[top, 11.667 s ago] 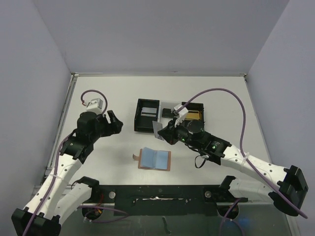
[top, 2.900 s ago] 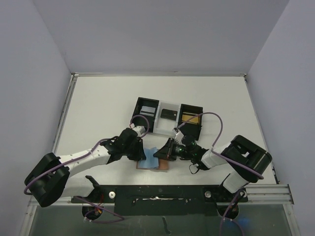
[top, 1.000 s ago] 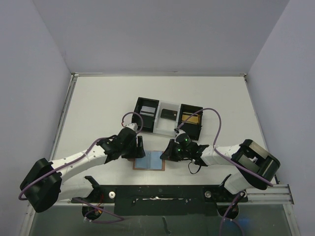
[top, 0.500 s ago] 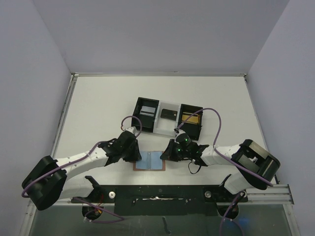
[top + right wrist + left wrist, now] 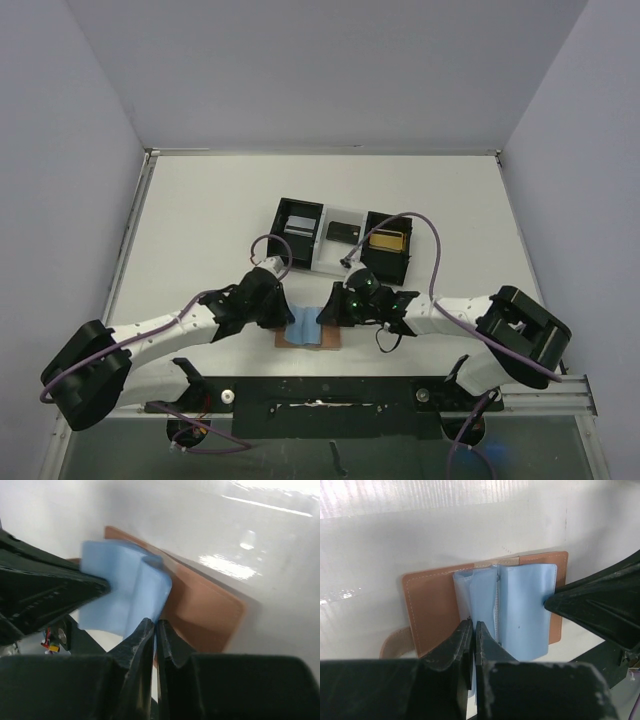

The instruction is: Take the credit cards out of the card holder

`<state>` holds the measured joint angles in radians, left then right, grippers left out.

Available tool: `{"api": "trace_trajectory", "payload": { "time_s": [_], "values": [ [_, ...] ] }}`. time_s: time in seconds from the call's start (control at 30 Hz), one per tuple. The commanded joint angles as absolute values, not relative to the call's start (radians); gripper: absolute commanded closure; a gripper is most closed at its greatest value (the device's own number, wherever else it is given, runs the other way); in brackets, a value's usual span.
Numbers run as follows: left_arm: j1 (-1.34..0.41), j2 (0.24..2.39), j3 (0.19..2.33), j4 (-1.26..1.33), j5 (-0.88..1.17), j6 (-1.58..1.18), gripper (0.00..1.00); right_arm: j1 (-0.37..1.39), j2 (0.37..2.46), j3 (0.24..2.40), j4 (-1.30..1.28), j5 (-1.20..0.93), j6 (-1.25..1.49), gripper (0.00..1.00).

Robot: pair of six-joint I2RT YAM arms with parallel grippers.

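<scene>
The card holder [image 5: 303, 324], tan leather with blue inner pockets, lies open on the table near the front edge. My left gripper [image 5: 472, 626] is shut on the edge of its left blue pocket [image 5: 480, 587]. My right gripper [image 5: 155, 625] is shut on the right blue pocket [image 5: 127, 595], which is pulled up off the tan cover [image 5: 205, 610]. The two grippers meet over the holder, left gripper [image 5: 283, 314] and right gripper [image 5: 326, 312]. Three credit cards lie in the black tray [image 5: 279, 245]: silver-grey [image 5: 298, 224], black [image 5: 343, 232], gold [image 5: 387, 241].
The tray stands just behind the holder, its right compartment [image 5: 398, 262] close to my right arm. The holder's side tab [image 5: 395, 640] sticks out to the left. The black mounting rail [image 5: 320, 392] runs along the near edge.
My left gripper has closed on the left blue pocket. My right gripper has moved down and toward the near edge, and the blue pockets now bunch up between the two grippers.
</scene>
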<state>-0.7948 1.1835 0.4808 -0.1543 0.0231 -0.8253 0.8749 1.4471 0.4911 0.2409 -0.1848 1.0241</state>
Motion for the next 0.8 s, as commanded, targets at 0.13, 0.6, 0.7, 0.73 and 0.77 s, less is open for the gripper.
{"api": "trace_trajectory", "payload": {
  "time_s": [0.13,0.6,0.7,0.73,0.77],
  "values": [
    [-0.843,1.184,0.483,-0.089,0.015,-0.856,1.00,0.949,1.444,0.663,0.034,-0.043,0.958,0.94],
    [-0.838,1.059,0.651,-0.424,-0.210,-0.770,0.31,0.915,1.174,0.643,-0.291,0.272,0.966,0.60],
    [-0.828,1.032,0.719,-0.479,-0.239,-0.733,0.27,0.878,1.068,0.654,-0.341,0.338,0.907,0.47],
    [-0.820,1.028,0.739,-0.501,-0.249,-0.721,0.27,0.865,1.031,0.660,-0.355,0.363,0.881,0.44],
    [-0.810,1.025,0.772,-0.522,-0.256,-0.707,0.27,0.850,0.995,0.669,-0.368,0.404,0.857,0.40]
  ]
}}
